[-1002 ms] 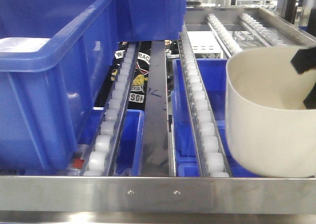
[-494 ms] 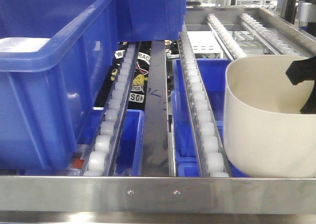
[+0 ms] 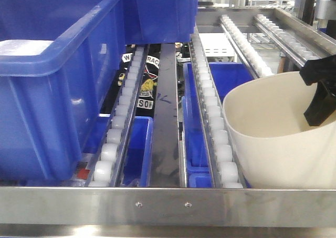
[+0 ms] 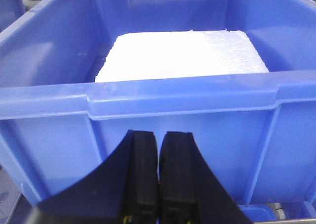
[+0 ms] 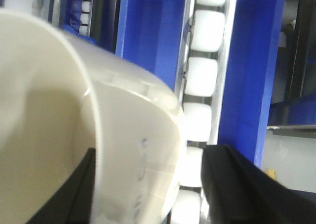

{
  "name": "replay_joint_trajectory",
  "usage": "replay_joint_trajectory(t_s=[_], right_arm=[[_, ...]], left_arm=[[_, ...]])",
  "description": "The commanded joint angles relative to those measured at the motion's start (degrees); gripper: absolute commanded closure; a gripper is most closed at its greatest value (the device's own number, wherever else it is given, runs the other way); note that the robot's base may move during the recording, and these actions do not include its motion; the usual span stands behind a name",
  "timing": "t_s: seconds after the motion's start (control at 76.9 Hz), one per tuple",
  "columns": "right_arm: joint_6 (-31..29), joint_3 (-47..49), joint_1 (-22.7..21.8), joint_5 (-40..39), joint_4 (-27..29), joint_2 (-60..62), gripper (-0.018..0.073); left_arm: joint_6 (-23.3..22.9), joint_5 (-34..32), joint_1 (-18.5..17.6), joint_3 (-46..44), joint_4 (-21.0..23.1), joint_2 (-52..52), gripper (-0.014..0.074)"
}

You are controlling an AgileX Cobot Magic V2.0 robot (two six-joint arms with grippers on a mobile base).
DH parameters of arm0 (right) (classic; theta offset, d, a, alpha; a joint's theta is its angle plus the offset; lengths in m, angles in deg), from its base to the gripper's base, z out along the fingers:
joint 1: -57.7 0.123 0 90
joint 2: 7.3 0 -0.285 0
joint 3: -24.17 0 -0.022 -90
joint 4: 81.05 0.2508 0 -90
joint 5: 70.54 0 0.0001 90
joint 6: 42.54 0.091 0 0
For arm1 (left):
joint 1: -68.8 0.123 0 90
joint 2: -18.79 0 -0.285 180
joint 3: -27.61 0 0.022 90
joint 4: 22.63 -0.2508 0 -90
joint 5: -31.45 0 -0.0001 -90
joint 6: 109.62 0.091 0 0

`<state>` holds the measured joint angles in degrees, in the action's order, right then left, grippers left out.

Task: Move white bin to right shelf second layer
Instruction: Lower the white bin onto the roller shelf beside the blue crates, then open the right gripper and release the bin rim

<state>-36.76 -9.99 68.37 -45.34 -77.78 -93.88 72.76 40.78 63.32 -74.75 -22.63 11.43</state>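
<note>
Cream-white bin (image 3: 273, 143) tilted over roller rails (image 3: 212, 117) at 4 o'clock, wall released by right end effector (image 5: 148, 184). Not yet seated flat; release already done. Left end effector (image 4: 159, 177) pressed together, idle.

Left gripper (image 4: 159, 184) closed; right gripper (image 5: 148, 184) open.

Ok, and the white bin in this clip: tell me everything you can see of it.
The white bin is a cream-white, smooth, plastic-looking tub with a rounded rim and walls tapering downward, no handles, its visible inside empty. It is tilted, the rim's near-left edge dipping toward the roller rails, at the right of the rack level behind the steel front bar. The right gripper is open around its wall, one finger inside and one outside. Whether its base rests on the rollers is hidden by the bar.
</note>
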Motion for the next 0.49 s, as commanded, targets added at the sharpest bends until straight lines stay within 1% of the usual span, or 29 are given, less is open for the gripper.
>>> replay_joint_trajectory(t_s=[0.0, 0.312, 0.481], right_arm=[[-0.3, 1.9, 0.0, -3.5, 0.3, 1.6, 0.0083], [-0.3, 1.9, 0.0, -6.7, 1.3, 5.6, 0.0083], [-0.3, 1.9, 0.0, -6.6, 1.3, 8.3, 0.0083]], left_arm=[[-0.2, -4.9, -0.3, 2.1, 0.0, 0.8, 0.0512], [-0.2, -4.9, -0.3, 2.1, 0.0, 0.8, 0.0512], [-0.2, -4.9, -0.3, 2.1, 0.0, 0.8, 0.0512]])
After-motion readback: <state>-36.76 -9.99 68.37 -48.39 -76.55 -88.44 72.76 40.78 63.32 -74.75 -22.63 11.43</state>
